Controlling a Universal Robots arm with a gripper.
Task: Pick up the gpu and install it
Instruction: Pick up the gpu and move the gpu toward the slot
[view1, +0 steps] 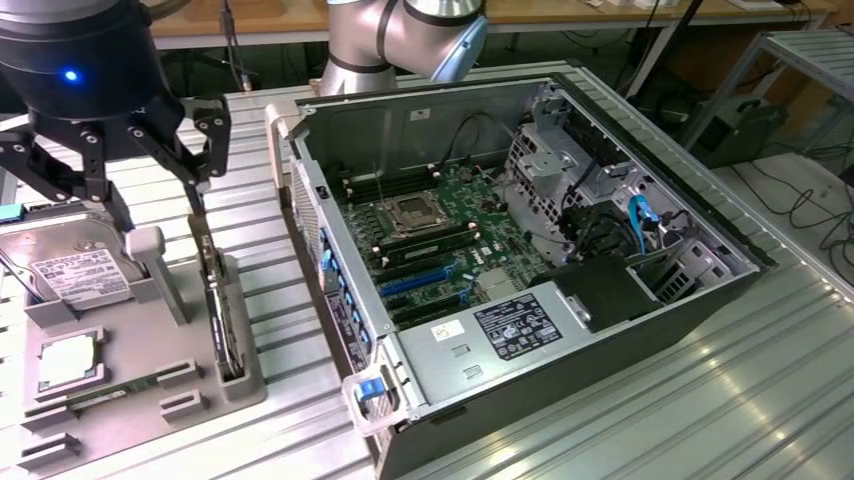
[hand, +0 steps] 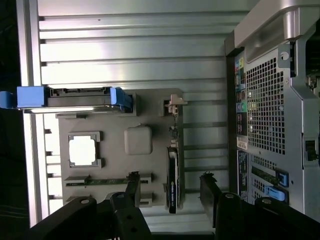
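Found thin, flat, dark circuit-card gpu (view1: 224, 320) standing on edge in a slot of the matte grey moulded fixture tray (view1: 134, 350), just beside the open black-and-silver sheet-metal computer case (view1: 441, 130). Observed black linkage-fingered gripper (view1: 156, 195) hovering over it, jaws spread wide and holding nothing. Judged light and rigid but fragile; probably best pinched across both flat faces near the upper edge, away from raised components. Noted ribbed, glossy metal table (hand: 125, 50) underneath.
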